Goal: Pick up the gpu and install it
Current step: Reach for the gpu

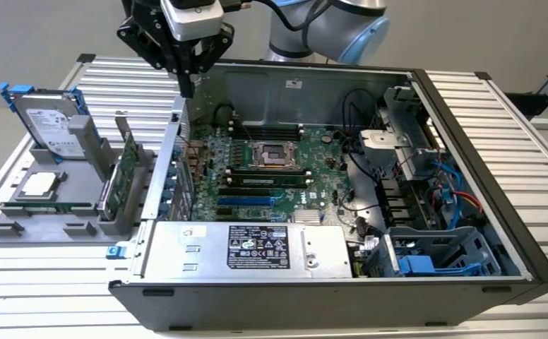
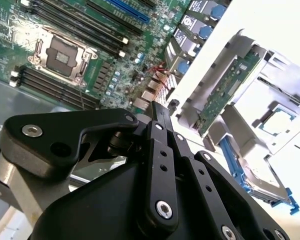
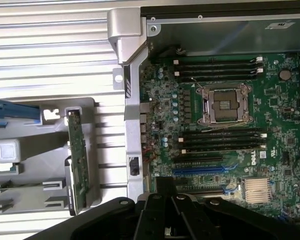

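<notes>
The gpu (image 1: 126, 175) stands on edge in a slot of the grey holder (image 1: 29, 229), on the exterior view's left beside the open computer case (image 1: 462, 127). Its green board also shows in both wrist views (image 2: 225, 90) (image 3: 78, 160). My gripper (image 1: 187, 89) hangs shut and holds nothing. It is above the case's rear corner, higher than the gpu and further back. Its black fingertips (image 2: 160, 114) (image 3: 166, 185) point down toward the motherboard's edge. The motherboard (image 1: 265, 169) lies flat inside the case, with a blue expansion slot (image 3: 200, 170) among its black ones.
A silver hard drive with a blue frame (image 1: 53, 120) leans at the holder's back. A processor chip (image 1: 37, 185) lies in the holder beside a thin memory stick (image 1: 48, 207). The power supply (image 1: 246, 247), a drive cage (image 1: 434, 251) and cables (image 1: 443, 191) occupy the case's front and right.
</notes>
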